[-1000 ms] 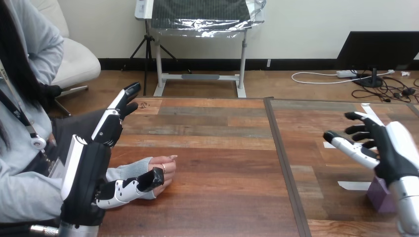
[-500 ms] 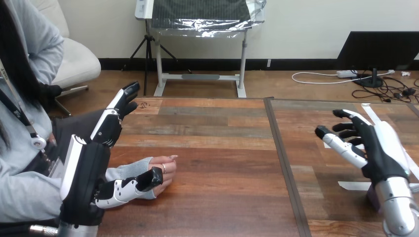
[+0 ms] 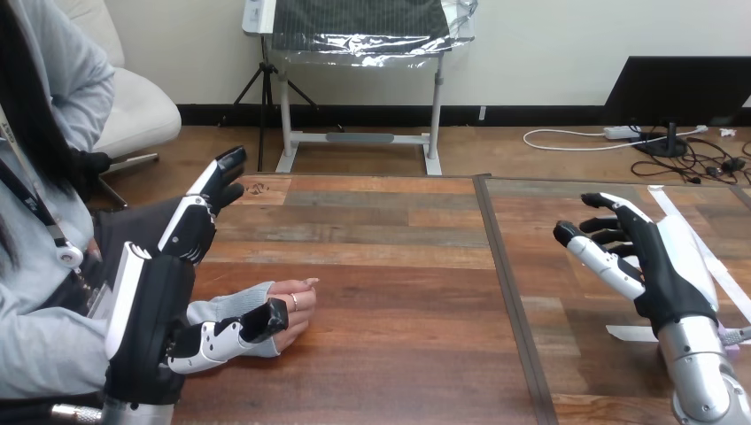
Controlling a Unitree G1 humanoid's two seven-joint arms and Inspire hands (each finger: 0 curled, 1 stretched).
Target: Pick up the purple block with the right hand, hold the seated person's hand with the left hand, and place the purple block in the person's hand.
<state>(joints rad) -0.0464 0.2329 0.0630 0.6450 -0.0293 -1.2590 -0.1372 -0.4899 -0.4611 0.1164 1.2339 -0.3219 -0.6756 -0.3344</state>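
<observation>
Wood-plank table (image 3: 390, 266) fills the lower frame, with a dark seam running right of centre. At the lower left, the left hand (image 3: 155, 301) has its fingers straight, pointing toward the upper right. Its thumb overlaps the person's hand (image 3: 288, 305) in view (whether it touches or presses there at all, I cannot tell). The person's hand sits loosely curled on the wood rather than spread to receive anything, so a delivered block could roll off. Any light thumb contact could also slip.

At the right, the right hand (image 3: 660, 257) hovers wide and empty, raised off the table. The purple block (image 3: 737, 336) shows as just a lilac sliver past the right forearm at the lower right edge. Because the hand is above and beyond it, a poorly aimed descent could knock the block away or close on air.
</observation>
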